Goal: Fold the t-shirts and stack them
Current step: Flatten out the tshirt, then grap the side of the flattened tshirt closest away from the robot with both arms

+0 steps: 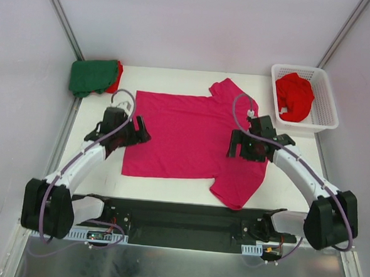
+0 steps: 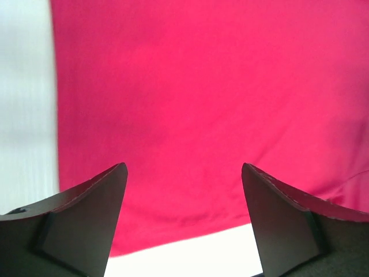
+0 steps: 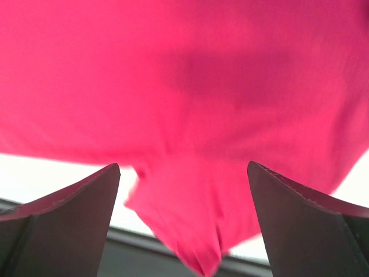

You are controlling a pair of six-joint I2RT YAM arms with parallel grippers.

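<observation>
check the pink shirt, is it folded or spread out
Spread out: the pink shirt lies flat on the table, both sleeves sticking out, no fold visible.

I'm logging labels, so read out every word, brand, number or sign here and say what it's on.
None can be read.
The magenta-pink cloth t-shirt is plain in all three views.
The folded dark green t-shirt, the crumpled red t-shirt and its white plastic lattice basket show no lettering.
A small white patch on the red t-shirt, perhaps a tag, is too small to read.

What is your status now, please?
Left gripper open, empty. Right gripper open, empty. Pink t-shirt spread flat, not yet folded. Nothing in the way.
</observation>
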